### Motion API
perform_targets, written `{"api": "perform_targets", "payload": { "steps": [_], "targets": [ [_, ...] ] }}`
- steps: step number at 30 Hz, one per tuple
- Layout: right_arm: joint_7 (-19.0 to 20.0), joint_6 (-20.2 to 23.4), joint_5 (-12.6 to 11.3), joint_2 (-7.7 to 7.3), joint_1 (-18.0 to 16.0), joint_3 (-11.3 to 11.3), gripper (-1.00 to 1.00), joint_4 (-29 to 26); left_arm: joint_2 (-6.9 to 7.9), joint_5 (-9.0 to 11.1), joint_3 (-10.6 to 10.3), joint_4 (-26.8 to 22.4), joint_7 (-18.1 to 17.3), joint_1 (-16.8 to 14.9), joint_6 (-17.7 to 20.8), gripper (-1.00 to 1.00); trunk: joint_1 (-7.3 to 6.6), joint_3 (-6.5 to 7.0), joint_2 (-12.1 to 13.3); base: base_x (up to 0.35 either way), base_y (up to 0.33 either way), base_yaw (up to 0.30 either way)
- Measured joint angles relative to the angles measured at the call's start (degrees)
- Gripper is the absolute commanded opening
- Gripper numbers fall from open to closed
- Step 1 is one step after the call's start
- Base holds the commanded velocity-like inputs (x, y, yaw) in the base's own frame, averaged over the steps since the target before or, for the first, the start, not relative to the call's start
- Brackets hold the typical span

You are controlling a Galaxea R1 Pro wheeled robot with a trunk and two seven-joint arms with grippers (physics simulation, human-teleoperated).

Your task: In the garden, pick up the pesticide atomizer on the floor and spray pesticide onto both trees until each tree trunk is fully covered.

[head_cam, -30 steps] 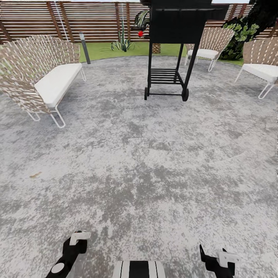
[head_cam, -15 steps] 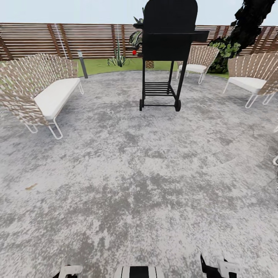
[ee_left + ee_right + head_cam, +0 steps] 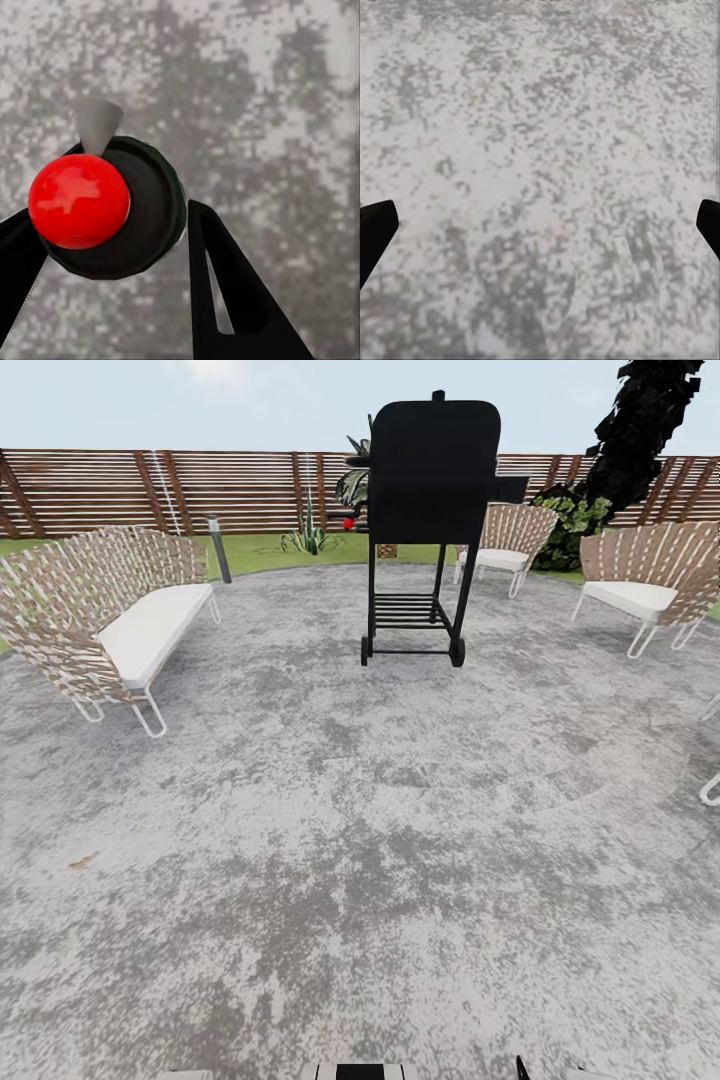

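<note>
- Head view: a wide round patio [image 3: 380, 830] of grey, blotchy stone lies in front of the robot.
- In the middle far part stands a black grill [image 3: 430, 490] on a thin frame with two small wheels [image 3: 456, 652] and a slatted lower shelf.
- At the left there is a woven bench [image 3: 100, 610] with a white cushion and white wire legs.
- Behind the grill is a woven chair [image 3: 505, 540] with a white seat, and a second woven chair [image 3: 645, 575] is at the right.
- A short grey lamp post [image 3: 219, 550] stands at the edge of the grass [image 3: 260, 552].
- The brown slat fence [image 3: 150, 490] closes the garden at the back, with a spiky plant [image 3: 308, 532] just before it.
- A black conifer [image 3: 640, 420] rises at the far right, with a green shrub [image 3: 572, 520] at its foot.
- Left wrist view: the left gripper [image 3: 112, 247] holds the pesticide atomizer [image 3: 120, 210], seen from the top end.
- It is a dark round body with a red ball [image 3: 79, 201] and a small grey cone nozzle [image 3: 97, 124].
- The black fingers [image 3: 225, 292] stand at both sides of the body, clamped on it, over the grey stone.
- Right wrist view: the right gripper [image 3: 540, 225] looks down on the stone floor; its dark fingertips [image 3: 373, 225] are at the two edges, wide apart, with nothing between them.
</note>
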Motion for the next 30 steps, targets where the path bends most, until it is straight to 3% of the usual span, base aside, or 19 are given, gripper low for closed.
{"api": "perform_targets", "payload": {
  "steps": [30],
  "targets": [
    [0.0, 0.0, 0.0, 0.00, 0.0, 0.0, 1.00, 0.3, 0.29, 0.0, 0.1, 0.1, 0.0, 0.0, 0.0, -1.00, -6.59, 8.05, 12.0, 0.000, 0.000, 0.000]
  ]
}}
